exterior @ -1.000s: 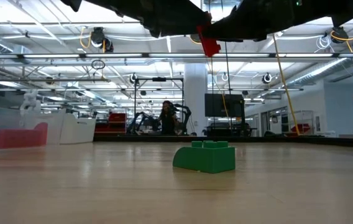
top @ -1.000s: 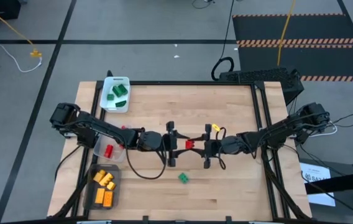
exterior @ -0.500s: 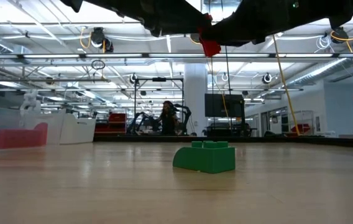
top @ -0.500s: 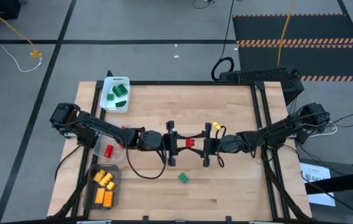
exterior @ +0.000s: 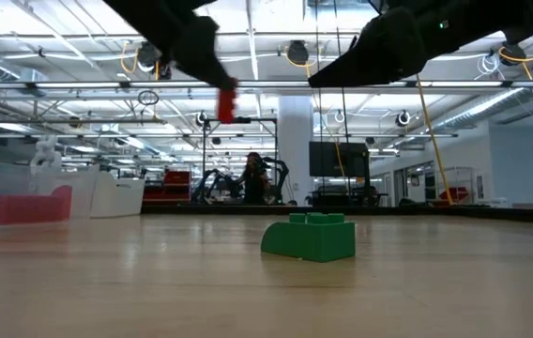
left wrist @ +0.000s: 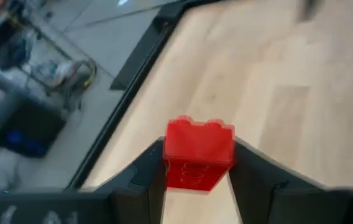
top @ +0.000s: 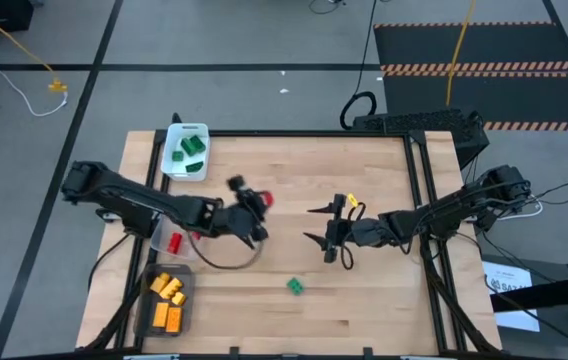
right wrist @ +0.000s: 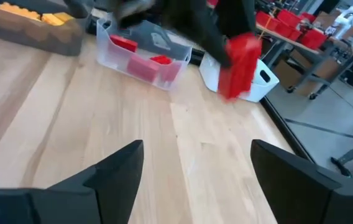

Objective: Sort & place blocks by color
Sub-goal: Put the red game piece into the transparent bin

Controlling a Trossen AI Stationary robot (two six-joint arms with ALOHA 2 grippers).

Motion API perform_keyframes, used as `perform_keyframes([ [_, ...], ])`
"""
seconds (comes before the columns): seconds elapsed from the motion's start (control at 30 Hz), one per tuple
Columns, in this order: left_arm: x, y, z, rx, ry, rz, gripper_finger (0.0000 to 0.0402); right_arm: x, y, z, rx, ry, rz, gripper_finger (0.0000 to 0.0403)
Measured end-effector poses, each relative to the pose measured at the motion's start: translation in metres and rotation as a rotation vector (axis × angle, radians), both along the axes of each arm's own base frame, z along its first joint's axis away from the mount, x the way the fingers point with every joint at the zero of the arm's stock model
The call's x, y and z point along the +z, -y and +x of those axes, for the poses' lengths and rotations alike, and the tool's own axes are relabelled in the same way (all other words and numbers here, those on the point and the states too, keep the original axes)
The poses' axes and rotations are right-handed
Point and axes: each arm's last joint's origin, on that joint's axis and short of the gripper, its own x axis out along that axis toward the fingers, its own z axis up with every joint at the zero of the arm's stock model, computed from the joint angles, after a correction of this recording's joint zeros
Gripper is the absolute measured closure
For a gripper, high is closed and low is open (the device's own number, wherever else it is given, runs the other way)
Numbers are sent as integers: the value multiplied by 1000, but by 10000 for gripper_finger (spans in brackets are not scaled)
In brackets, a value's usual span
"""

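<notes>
A red block (left wrist: 199,155) is up in the air over the middle of the table, with my left gripper (top: 254,206) shut on it; it also shows in the low view (exterior: 226,101) and the right wrist view (right wrist: 238,65). To its right, my right gripper (top: 316,226) stands open and apart from it, nothing between its fingers (right wrist: 115,167). A green block (top: 295,286) lies flat on the wood near the front, studs up (exterior: 310,237). My left gripper pinches the red block by two opposite sides (left wrist: 170,163) between its two fingers. The fingers come from the table's left, nearly level. The studded end (left wrist: 199,126) sticks out beyond the fingertips, and the block hangs clear of the table.
Three trays stand along the left side: a white one (top: 176,130) with green blocks at the back, a clear one (top: 160,243) with a red block, and a dark one (top: 150,318) with yellow and orange blocks at the front. Bare wood lies around the green block.
Both grippers met at the red block in mid-table. My right gripper has let go of it and stands open in place. My left gripper has drawn back toward the table's left and far side, tipping downward, and carried the red block along, clear of the table.
</notes>
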Motion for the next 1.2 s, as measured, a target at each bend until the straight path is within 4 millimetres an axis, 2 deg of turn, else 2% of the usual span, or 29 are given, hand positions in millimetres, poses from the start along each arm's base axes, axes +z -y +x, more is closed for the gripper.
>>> perform_keyframes([
  [0.23,22,-16,-62,323,47,-261,258,0,0,0,-2,0,2,116],
  [0.33,21,-16,-86,457,14,-324,260,0,0,0,-6,4,15,116],
  [0.53,15,-17,-118,736,-14,-362,255,0,0,0,-10,5,24,116],
  [0.67,12,-19,-127,854,-33,-367,254,0,0,0,-10,7,25,116],
  [0.93,-1,-20,-132,872,-111,-383,247,0,0,0,-9,8,26,117],
  [1.2,-2,-20,-132,887,-148,-435,161,0,0,0,-9,8,26,117],
])
